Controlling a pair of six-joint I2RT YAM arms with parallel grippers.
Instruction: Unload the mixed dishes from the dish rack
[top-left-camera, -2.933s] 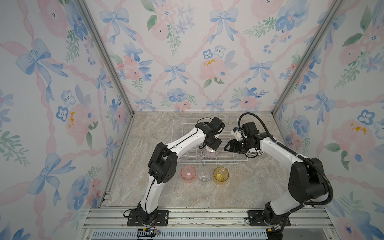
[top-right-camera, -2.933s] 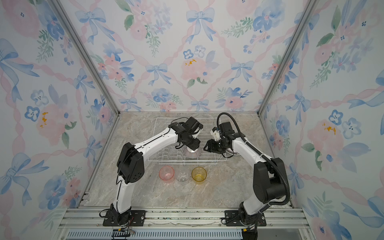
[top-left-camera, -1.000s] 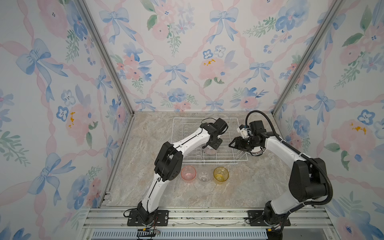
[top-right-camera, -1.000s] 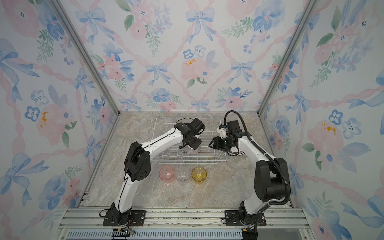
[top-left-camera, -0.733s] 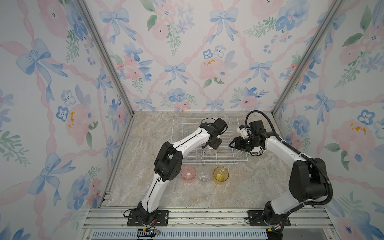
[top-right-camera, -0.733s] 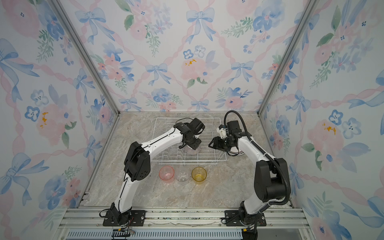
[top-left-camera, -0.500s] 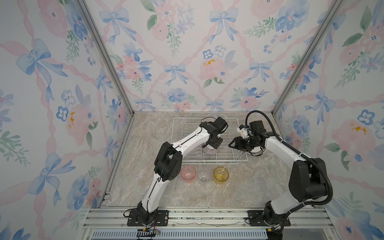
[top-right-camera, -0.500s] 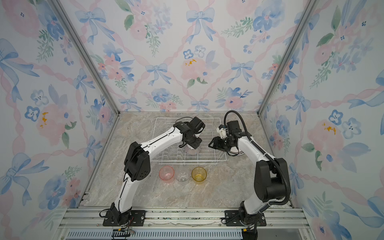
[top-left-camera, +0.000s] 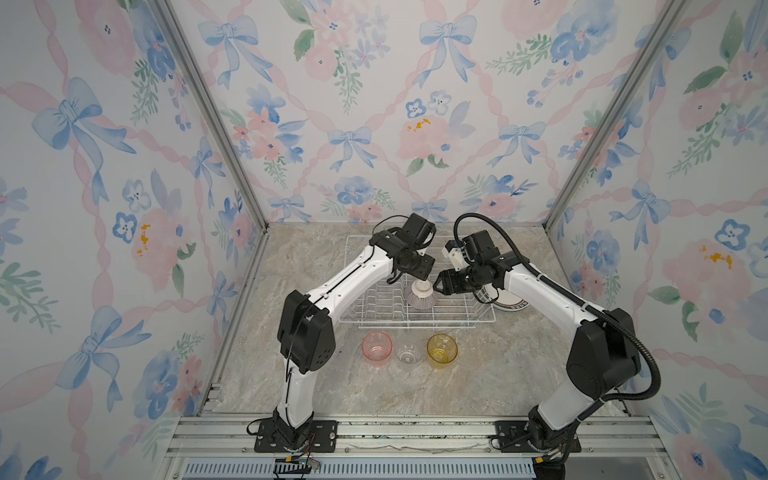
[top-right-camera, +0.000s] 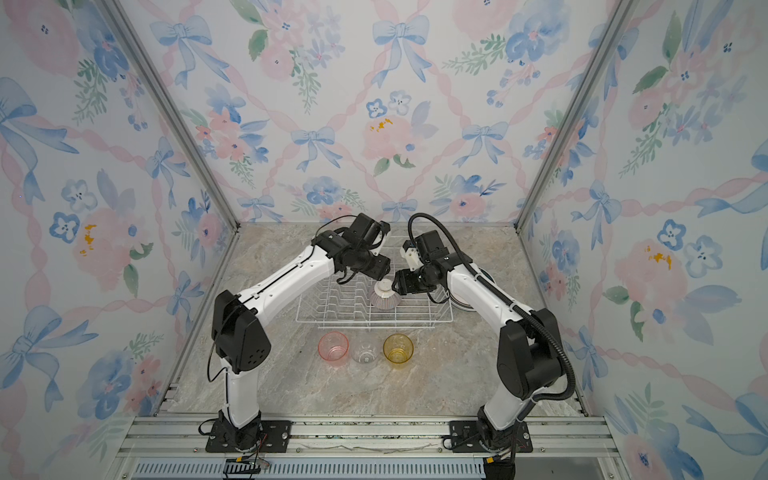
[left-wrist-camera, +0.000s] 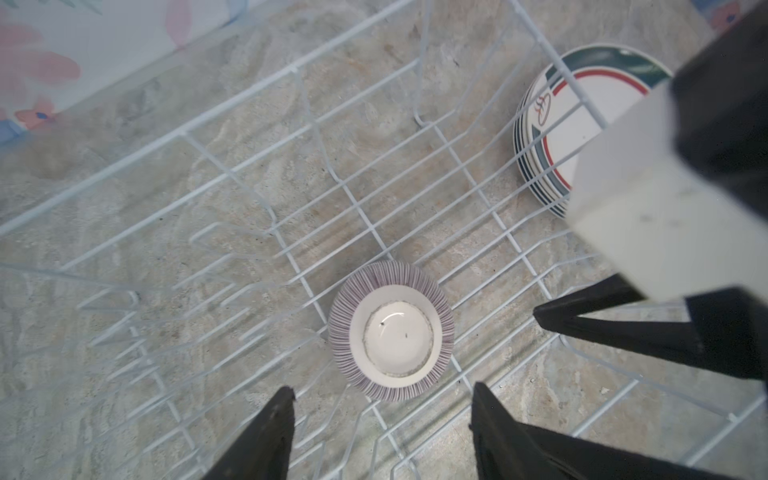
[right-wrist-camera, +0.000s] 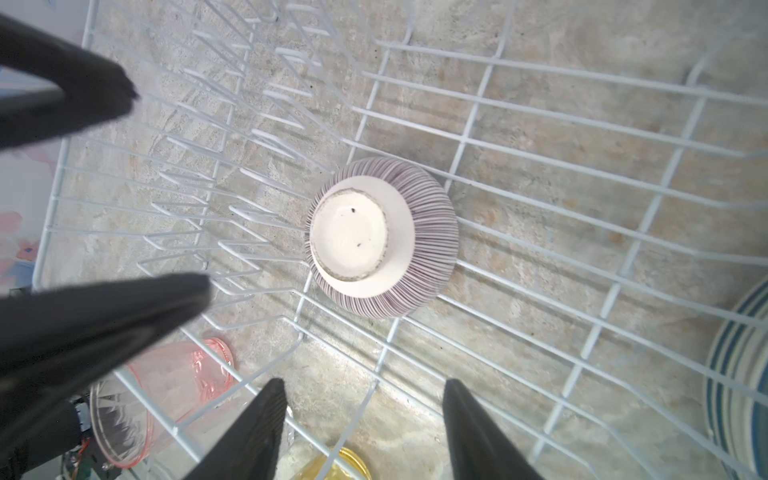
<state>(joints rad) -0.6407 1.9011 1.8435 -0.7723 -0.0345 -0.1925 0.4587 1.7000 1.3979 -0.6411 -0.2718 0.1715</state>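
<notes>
Both grippers: left gripper (left-wrist-camera: 383, 390), right gripper (right-wrist-camera: 363, 384), fingers wide, empty
Bowl (top-left-camera: 420, 294): upside down in dish rack (top-left-camera: 415, 322)
Plates (top-left-camera: 512, 305): stacked just outside rack

Changes since the earlier views. Right pincer (top-left-camera: 438, 286): brief retreat toward the right rim of the dish rack (top-left-camera: 453, 309), then renewed advance to above its middle. Left pincer (top-left-camera: 419, 277): slight withdrawal upward and toward the dish rack's far side. Left arm's elbow (top-left-camera: 307, 328): outward swing, farther from the dish rack's left rim. Purple-striped bowl (top-left-camera: 420, 297), formerly half covered by the left pincer: now fully exposed on the dish rack's floor.
</notes>
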